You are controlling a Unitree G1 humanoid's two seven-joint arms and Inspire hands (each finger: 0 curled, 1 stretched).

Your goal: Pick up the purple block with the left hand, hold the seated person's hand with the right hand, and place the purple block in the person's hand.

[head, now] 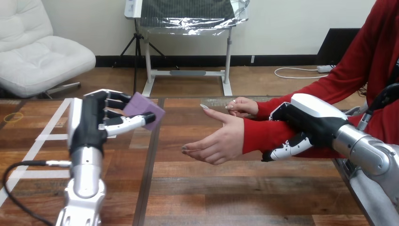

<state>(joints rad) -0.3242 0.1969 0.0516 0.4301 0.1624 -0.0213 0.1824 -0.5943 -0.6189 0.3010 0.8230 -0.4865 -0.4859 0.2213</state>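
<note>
My left hand (89, 125) is raised above the table at the left, its thumb and fingers shut on the purple block (142, 109), which sticks out to the right. The person's hand (219, 139) reaches in from the right, palm turned sideways and fingers loosely curved, well right of the block. My right hand (308, 125) lies over the person's red-sleeved forearm, with its thumb curled under it. The person's other hand (242, 106) rests on the table behind.
The wooden table (197, 197) spreads across the lower view, with white tape lines (35, 146) at its left. A black cable (19, 169) loops beside my left forearm. The person's torso is at the right edge.
</note>
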